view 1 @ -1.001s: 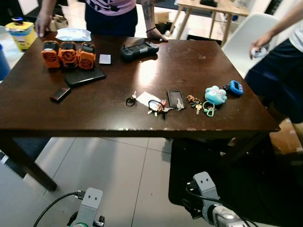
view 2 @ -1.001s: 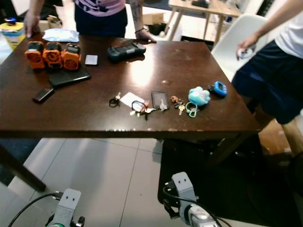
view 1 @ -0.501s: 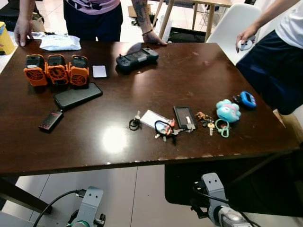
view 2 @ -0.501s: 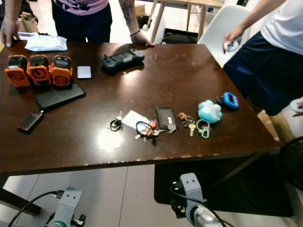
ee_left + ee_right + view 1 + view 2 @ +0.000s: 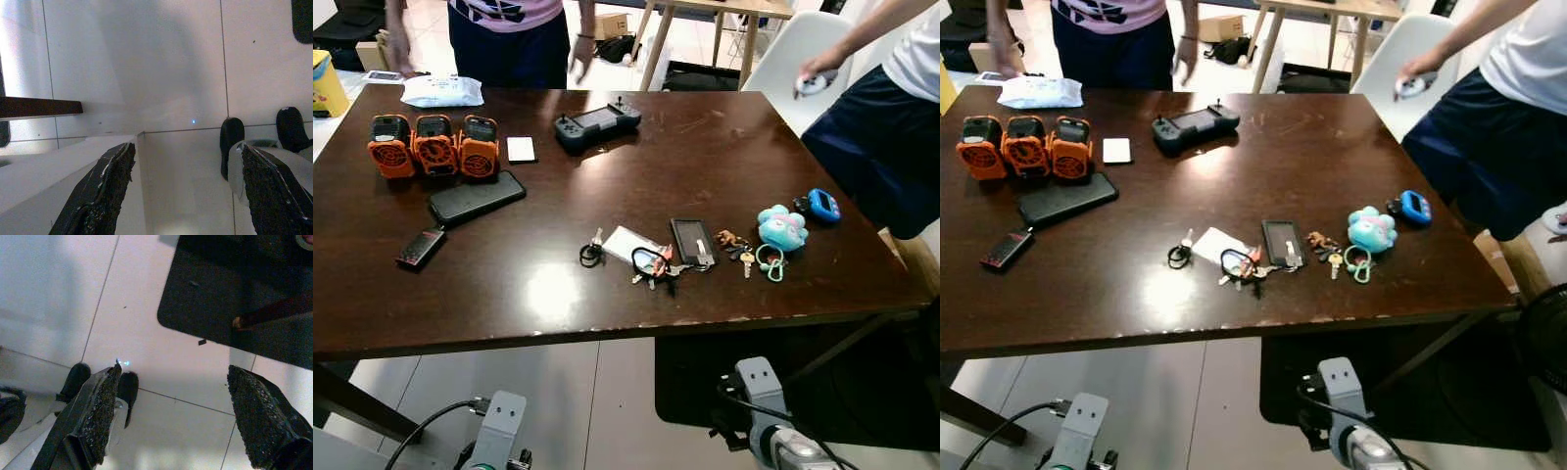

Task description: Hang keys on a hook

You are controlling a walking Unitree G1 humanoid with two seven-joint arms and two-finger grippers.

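Observation:
Several key bunches lie in a row near the front of the dark wooden table point(image 5: 538, 304): a black ring with keys point(image 5: 590, 254), a white tag point(image 5: 625, 243), a black-looped bunch point(image 5: 651, 265), a black holder point(image 5: 691, 240), small loose keys point(image 5: 736, 245), a teal plush keychain point(image 5: 781, 227) and a blue fob point(image 5: 821, 205). Both arms hang low in front of the table. My left gripper point(image 5: 186, 156) is open over the pale floor tiles. My right gripper point(image 5: 172, 377) is open too, above the tiles beside a black mat.
At the back left of the table are three orange fans point(image 5: 435, 145), a phone point(image 5: 477, 197), a small black device point(image 5: 421, 247), a white card point(image 5: 521, 149) and a game controller point(image 5: 598, 120). One person point(image 5: 509, 34) stands behind the table and another point(image 5: 891, 127) at its right. A black mat point(image 5: 705, 382) lies underneath.
The camera has come closer to the table and tilted down onto it. The person behind the table has lifted both hands off the tabletop. My arms still hang low.

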